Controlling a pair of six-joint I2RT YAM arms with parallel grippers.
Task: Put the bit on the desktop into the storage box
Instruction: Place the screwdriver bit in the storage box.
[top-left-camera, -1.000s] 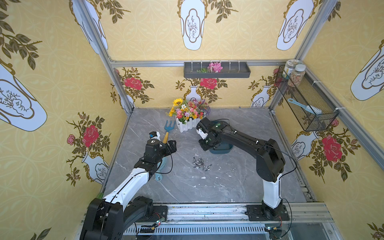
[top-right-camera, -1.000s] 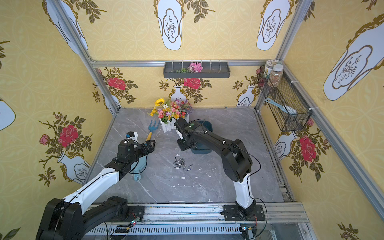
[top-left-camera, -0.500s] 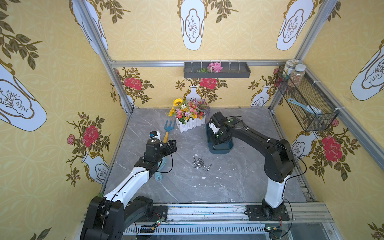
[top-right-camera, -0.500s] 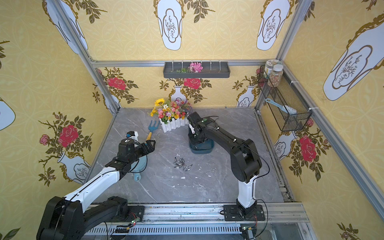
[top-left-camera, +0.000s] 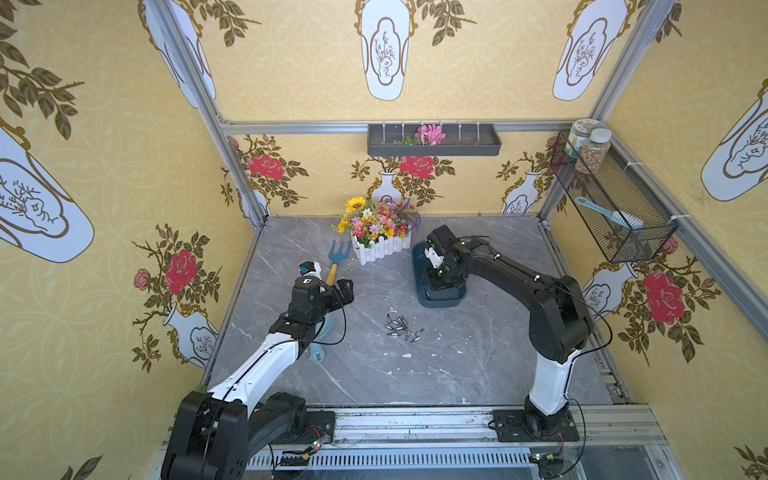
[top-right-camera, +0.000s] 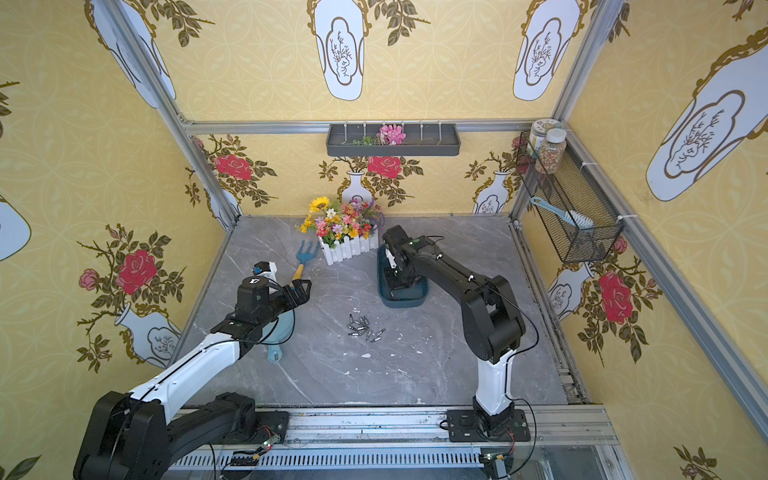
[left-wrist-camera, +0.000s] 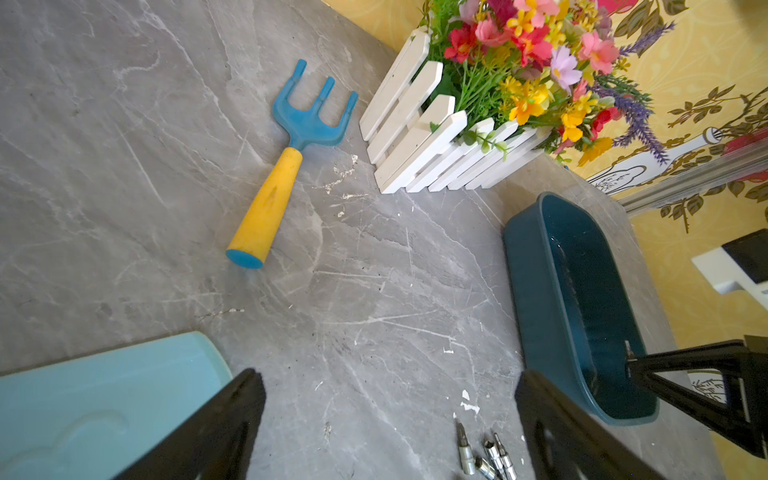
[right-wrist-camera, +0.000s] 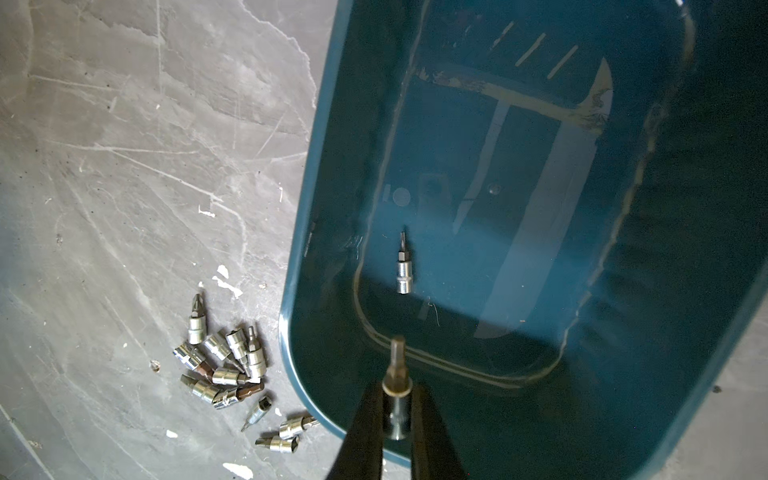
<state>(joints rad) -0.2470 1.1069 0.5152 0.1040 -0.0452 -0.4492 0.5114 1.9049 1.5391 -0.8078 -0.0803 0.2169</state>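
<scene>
The grey desktop (right-wrist-camera: 124, 166) is lying mostly bare around the loose bits (right-wrist-camera: 224, 370), heaped just beside the storage box (right-wrist-camera: 328, 187) rim. I'm holding the right gripper (right-wrist-camera: 397, 399) over the box, pinching one bit (right-wrist-camera: 397, 374); another bit (right-wrist-camera: 404, 270) is lying inside. The left gripper (left-wrist-camera: 386, 386) is hovering spread wide, well apart.
</scene>
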